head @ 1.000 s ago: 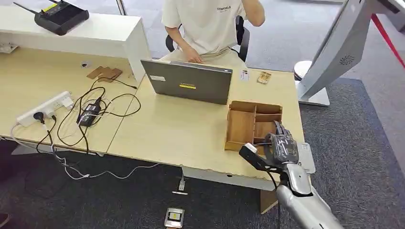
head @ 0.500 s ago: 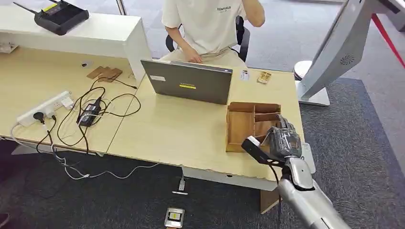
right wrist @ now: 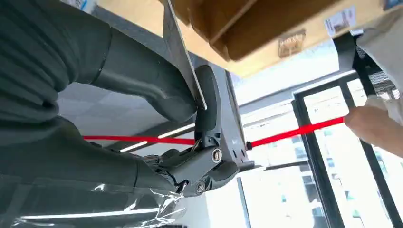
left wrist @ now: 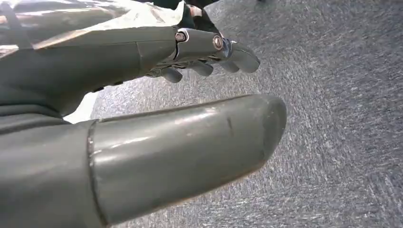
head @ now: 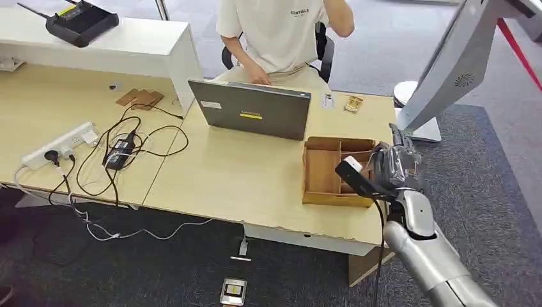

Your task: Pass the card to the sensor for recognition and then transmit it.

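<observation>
My right hand is raised beside the right end of the wooden compartment box, near the desk's right edge. It pinches a thin grey card between the thumb and a finger; the card shows edge-on. From the head, the fingers stick up above the hand as a dark sliver. A white tilted stand with a round grille rises just beyond the hand, to the right. My left hand hangs over grey carpet, fingers apart and holding nothing.
A person sits behind an open laptop at the desk's far side. Cables and a power strip lie on the left half of the desk. A red strap crosses the top right corner.
My right hand has risen with the card and shifted slightly to the right, beside the box's right end.
</observation>
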Available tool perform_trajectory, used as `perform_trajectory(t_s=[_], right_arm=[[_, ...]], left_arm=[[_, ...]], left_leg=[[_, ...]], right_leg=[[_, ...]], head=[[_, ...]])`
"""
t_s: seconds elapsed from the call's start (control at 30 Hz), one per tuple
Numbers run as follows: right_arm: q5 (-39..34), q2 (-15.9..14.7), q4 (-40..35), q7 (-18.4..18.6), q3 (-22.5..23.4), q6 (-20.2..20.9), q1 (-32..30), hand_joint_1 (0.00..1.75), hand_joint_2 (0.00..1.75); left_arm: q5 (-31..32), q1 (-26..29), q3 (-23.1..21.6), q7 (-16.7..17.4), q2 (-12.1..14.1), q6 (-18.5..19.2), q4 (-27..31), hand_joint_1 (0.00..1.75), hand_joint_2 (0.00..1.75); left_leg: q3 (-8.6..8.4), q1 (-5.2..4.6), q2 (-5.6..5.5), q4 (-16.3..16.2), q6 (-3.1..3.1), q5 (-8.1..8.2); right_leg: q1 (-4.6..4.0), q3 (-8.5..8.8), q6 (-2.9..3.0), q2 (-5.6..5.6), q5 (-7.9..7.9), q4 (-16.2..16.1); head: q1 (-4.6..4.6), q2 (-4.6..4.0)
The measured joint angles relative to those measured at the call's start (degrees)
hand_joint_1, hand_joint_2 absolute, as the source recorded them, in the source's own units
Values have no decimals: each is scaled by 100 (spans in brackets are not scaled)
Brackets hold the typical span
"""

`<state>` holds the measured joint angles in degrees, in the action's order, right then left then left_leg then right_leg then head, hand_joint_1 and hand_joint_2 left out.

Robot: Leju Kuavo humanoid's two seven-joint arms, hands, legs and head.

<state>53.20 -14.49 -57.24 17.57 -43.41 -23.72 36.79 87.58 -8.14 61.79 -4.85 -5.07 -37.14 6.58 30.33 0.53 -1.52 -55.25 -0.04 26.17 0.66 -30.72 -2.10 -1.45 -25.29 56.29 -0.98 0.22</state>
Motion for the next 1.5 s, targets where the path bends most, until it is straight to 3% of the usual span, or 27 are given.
perform_trajectory(t_s=[0.13, 0.2, 0.27, 0.33, 0.43, 0.5, 0.7, 0.97, 1.37, 1.4, 1.5], right_arm=[[11, -72, -337, 20, 46, 166, 170, 175, 175], [-170, 28, -372, -468, 35, 175, 343, 175, 175], [-306, 414, -121, -890, -22, 66, 709, 175, 175], [-356, 751, 181, -944, -116, 22, 1031, 175, 175], [-567, 1086, 548, -981, -212, 187, 1343, 175, 175], [-693, 1235, 807, -972, -234, 295, 1509, 175, 175], [-697, 1632, 1463, -959, -315, 535, 1903, 175, 175], [-660, 2026, 2255, -844, -422, 649, 2411, 175, 175], [-669, 2223, 2941, -701, -509, 693, 2608, 175, 175], [-658, 2225, 2981, -686, -516, 693, 2610, 0, 175], [-656, 2225, 3068, -642, -538, 660, 2611, 0, 175]], left_arm=[[0, 2, -55, 0, 0, 20, 0, 0, 0], [2, -39, -231, 82, -76, 560, 13, 0, 0], [4, -283, -899, 670, -369, 1461, 118, 0, 0], [4, -600, -1941, 909, -699, 1880, 184, 0, 0], [-18, -755, -3148, 946, -1038, 1921, 286, 0, 0], [-31, -743, -3811, 942, -1108, 1921, 354, 0, 0], [-81, -722, -5306, 927, -1228, 1967, 520, 0, 0], [-291, -722, -6480, 920, -1213, 2039, 627, 0, 0], [-518, -724, -7379, 946, -1174, 2120, 689, 0, 0], [-538, -724, -7436, 949, -1169, 2133, 697, 0, 0], [-699, -725, -7586, 973, -1154, 2142, 708, 0, 0]], left_leg=[[2, 0, 1, 0, 0, 0], [4, -2, 2, 0, -1, -4], [17, -13, 12, 0, -3, -20], [26, -14, -7, -1, 3, -31], [22, -1, -22, -2, -1, -35], [22, -6, -10, -5, -1, -35], [28, 0, -8, -5, -1, -35], [29, 0, -7, -4, -2, -36], [28, -1, -6, -5, -2, -36], [28, -2, -6, -6, -2, -36], [27, -1, -5, -5, -2, -36]], right_leg=[[0, 1, 0, 0, 1, 1], [3, -5, 1, -1, 4, 3], [17, -36, 5, -18, 18, 17], [20, -31, 0, -1, 23, 17], [5, -16, 4, 11, 27, 12], [8, -24, 1, 0, 32, 13], [9, -32, 1, 0, 32, 15], [4, -34, 1, 0, 32, 15], [6, -33, 0, 0, 33, 13], [6, -33, 0, 0, 33, 13], [6, -34, 1, 0, 33, 13]], head=[[2, 0], [-2, 0], [9, 0], [9, 0], [-2, 0], [2, 0], [2, 0], [2, 0], [2, 0], [2, 0], [2, 0]])
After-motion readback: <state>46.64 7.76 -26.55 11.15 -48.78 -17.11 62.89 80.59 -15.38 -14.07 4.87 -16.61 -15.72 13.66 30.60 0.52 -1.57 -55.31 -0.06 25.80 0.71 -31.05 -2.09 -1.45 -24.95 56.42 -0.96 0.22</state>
